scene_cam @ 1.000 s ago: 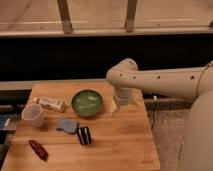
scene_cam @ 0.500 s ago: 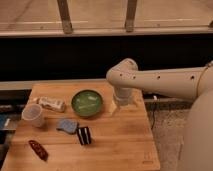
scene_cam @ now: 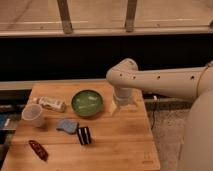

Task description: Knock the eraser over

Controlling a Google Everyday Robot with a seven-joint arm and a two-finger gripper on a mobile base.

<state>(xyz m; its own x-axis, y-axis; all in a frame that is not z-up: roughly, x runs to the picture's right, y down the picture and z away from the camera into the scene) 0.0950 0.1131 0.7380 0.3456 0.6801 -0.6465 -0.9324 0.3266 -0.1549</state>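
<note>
A light wooden desk (scene_cam: 125, 147) stands before a broad black wall panel (scene_cam: 60, 57), topped by a pale ledge (scene_cam: 100, 32) from which two grey metal posts (scene_cam: 65, 17) rise. Speckled grey floor (scene_cam: 169, 127) shows at right, beside a dark cable (scene_cam: 154, 106). Warm, dim light falls throughout. The pincer (scene_cam: 122, 103) hangs over the desk's far right part.

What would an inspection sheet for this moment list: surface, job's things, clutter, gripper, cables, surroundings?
Surface: wooden table.
Job's things: eraser in front of the green bowl, just right of the blue pad; seems upright, untouched.
Clutter: cup, wrapped bar, dark red object.
Gripper: gripper hangs over the table's back right part, beside the bowl, well apart from the eraser.
Cables: thin dark cable, apparently, past the right edge.
Surroundings: dark wall and a rail behind.
</note>
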